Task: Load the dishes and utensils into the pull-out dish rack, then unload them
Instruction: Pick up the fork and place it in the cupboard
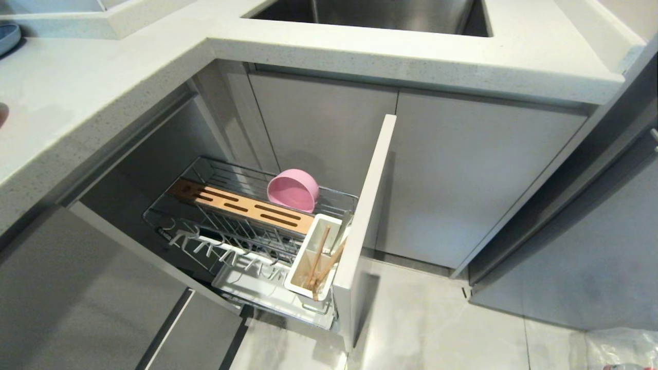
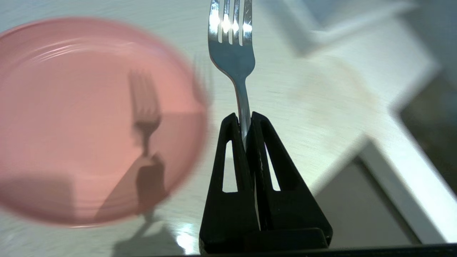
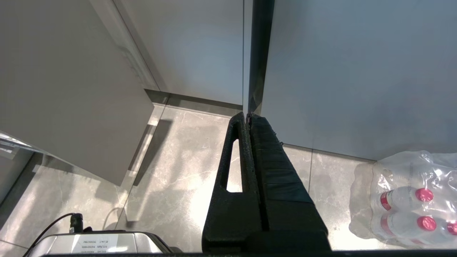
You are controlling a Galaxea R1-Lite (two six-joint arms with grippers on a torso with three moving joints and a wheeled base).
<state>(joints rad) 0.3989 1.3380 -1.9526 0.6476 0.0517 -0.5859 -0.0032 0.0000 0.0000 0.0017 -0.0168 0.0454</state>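
Note:
In the left wrist view my left gripper point(image 2: 244, 119) is shut on the neck of a metal fork point(image 2: 232, 53), tines pointing away, above the pale counter beside the flat pink plate point(image 2: 85, 121). Neither arm shows in the head view. There the pull-out dish rack point(image 1: 241, 205) stands drawn out under the counter, with the pink bowl point(image 1: 293, 190) on its side behind the slotted wooden strip. The wooden chopsticks point(image 1: 321, 262) stand in the white caddy point(image 1: 313, 257). My right gripper point(image 3: 247, 116) hangs shut and empty above the floor.
The rack's narrow front panel point(image 1: 365, 226) juts into the aisle. A steel sink point(image 1: 380, 13) lies in the counter above. A shrink-wrapped pack of bottles point(image 3: 403, 200) sits on the floor by the cabinets. A blue dish edge point(image 1: 7, 38) shows at the far left of the counter.

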